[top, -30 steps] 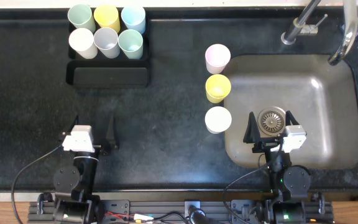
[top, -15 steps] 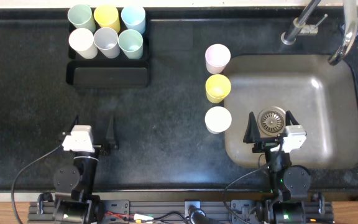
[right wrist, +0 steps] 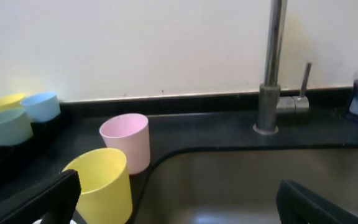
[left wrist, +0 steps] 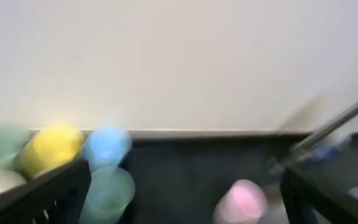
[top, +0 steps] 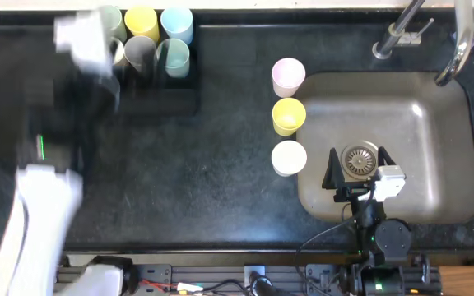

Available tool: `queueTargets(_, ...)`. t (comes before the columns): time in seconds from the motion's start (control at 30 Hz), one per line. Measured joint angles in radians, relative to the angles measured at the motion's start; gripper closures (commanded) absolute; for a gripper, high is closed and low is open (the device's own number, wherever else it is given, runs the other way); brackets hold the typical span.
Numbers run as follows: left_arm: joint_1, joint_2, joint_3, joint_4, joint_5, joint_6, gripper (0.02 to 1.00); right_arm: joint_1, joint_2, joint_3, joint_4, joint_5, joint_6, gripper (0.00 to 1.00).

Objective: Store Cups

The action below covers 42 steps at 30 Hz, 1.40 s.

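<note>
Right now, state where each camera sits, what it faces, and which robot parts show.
Top view: fixed overhead, looking down on the counter; left arm by the cup rack, right arm at the sink.
Left wrist view: on the left arm, facing the wall past the cup rack; its open jaws at the bottom corners.
Right wrist view: on the right arm, facing the faucet; open jaws likewise.
Shared: both wrist views show the pink cup.
</note>
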<state>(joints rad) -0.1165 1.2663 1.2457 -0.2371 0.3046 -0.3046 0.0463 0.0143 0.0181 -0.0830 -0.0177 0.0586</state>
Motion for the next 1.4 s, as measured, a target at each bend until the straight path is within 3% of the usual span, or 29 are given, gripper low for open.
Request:
queueTargets(0.07,-0.050,0.300,0.411,-0.137,0.062,-0.015,0.020,0.000,-0.001,0.000,0.000,0.000,0.000,0.005)
queueTargets(0.13,-0.121,0.586,0.791,-0.398,0.097,-0.027,0.020,0.000,-0.002,0.000,0.002,0.000,0.000,0.003)
queueTargets(0.3,-0.258,1.004,1.302,-0.774,0.051,-0.055,0.020,0.000,-0.002,0.000,0.000,0.000,0.001,0.003)
queueTargets(0.5,-0.381,1.162,1.358,-0.982,-0.095,-0.138,0.020,0.000,-0.002,0.000,0.000,0.000,0.000,0.005)
queueTargets(0.67,-0.447,1.188,1.380,-0.951,-0.223,-0.220,0.020,0.000,-0.002,0.000,0.001,0.000,0.000,0.005)
queueTargets(1.13,-0.451,1.310,1.395,-1.050,-0.257,-0.318,0.020,0.000,-0.002,0.000,0.000,0.000,0.000,0.005)
queueTargets(1.17,-0.451,1.312,1.395,-1.050,-0.256,-0.319,0.091,0.000,-0.002,0.000,0.000,0.000,0.000,0.003)
queueTargets(1.2,-0.451,1.313,1.395,-1.051,-0.256,-0.319,0.303,0.000,-0.002,0.000,0.000,0.000,0.000,0.003)
queueTargets(1.23,-0.451,1.315,1.395,-1.050,-0.255,-0.325,0.654,0.000,-0.002,0.000,0.000,0.000,0.000,0.003)
queueTargets(1.27,-0.451,1.316,1.395,-1.050,-0.254,-0.328,0.873,0.000,-0.002,0.000,0.000,0.000,0.000,0.003)
queueTargets(1.33,-0.451,1.317,1.395,-1.050,-0.254,-0.325,0.982,0.000,-0.002,0.000,0.001,0.000,0.000,0.003)
queueTargets(1.4,-0.451,1.318,1.395,-1.049,-0.254,-0.325,0.982,0.000,-0.002,0.000,0.000,0.000,0.000,0.005)
